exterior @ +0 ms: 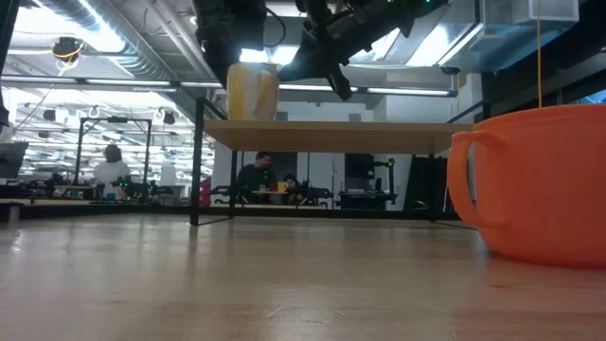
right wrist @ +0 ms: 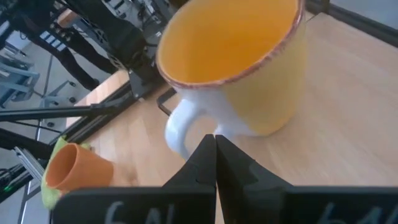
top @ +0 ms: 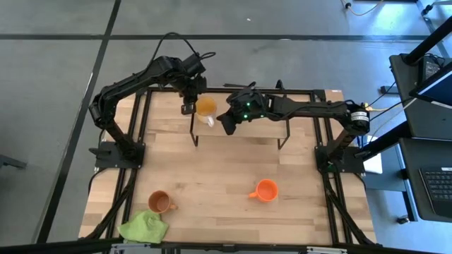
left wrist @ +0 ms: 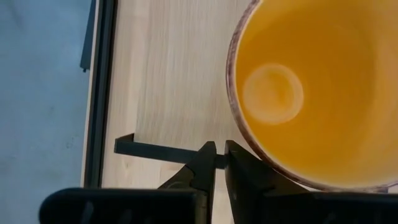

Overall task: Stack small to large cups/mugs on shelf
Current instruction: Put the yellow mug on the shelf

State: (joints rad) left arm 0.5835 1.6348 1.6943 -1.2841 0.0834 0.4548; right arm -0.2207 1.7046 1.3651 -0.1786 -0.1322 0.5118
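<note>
The white mug with the yellow-orange inside (top: 205, 107) stands upright on the left end of the shelf (top: 254, 129), a light-wood board on black legs. It also shows in the low view (exterior: 252, 90). My left gripper (left wrist: 219, 163) is shut, just beside the mug's rim on its left side. My right gripper (right wrist: 215, 149) is shut, and its tips point at the mug's white handle (right wrist: 177, 130) from the right. The brown mug (top: 160, 202) and the bright orange mug (top: 265, 190) stand on the table near its front edge. My left gripper's shut fingers (left wrist: 242, 171) stand right against the mug's outer wall below the rim (left wrist: 249, 146); I cannot tell whether they touch it. My right gripper's shut fingertips (right wrist: 214, 140) lie at the foot of the mug's handle (right wrist: 205, 124); I cannot tell whether they touch it.
A lime-green cloth (top: 145, 227) lies at the table's front left corner, beside the brown mug. The shelf's black legs (top: 194, 137) stand on the table's far half. The right part of the shelf board (top: 296, 125) lies under my right arm.
</note>
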